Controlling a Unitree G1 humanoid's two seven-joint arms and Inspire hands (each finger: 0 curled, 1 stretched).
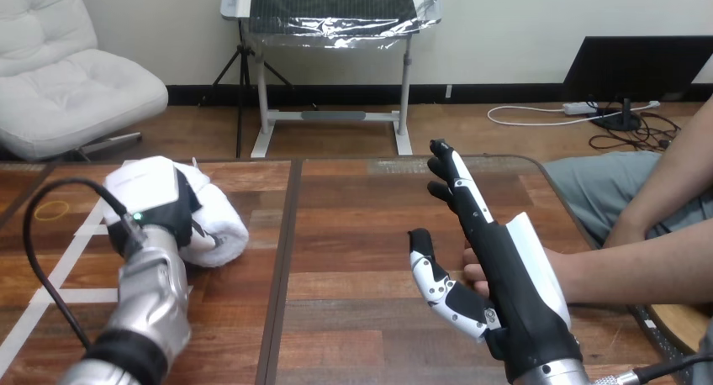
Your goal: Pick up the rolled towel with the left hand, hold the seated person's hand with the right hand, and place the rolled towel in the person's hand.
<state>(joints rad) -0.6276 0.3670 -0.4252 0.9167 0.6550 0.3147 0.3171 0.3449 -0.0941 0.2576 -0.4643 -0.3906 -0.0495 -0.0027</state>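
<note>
nearest, the right robot hand [514, 277] is standing edge-up over the table [361, 234], its fingers stretching straight away and its thumb splaying off to the side, so it is spread open and gripping nothing. the person's hand [473, 276] is lying just behind its palm, fingertips peeking out beside it; the two are looking close or touching, but nothing is curling round that hand, so the holding step is not yet happening. farther off at the left, the left robot hand [155, 202] is sitting on top of the towel [225, 221], its fingers seeming to bend down round the white roll in a grasp. the towel is resting on the table, well apart from the person's hand, and is not looking lifted. judging by this, the task is sitting in its early part: the pick-up is getting under way, while the lift, the carry across the table, the closing of the right robot hand on the person's hand and the placing of the towel are all remaining.
</note>
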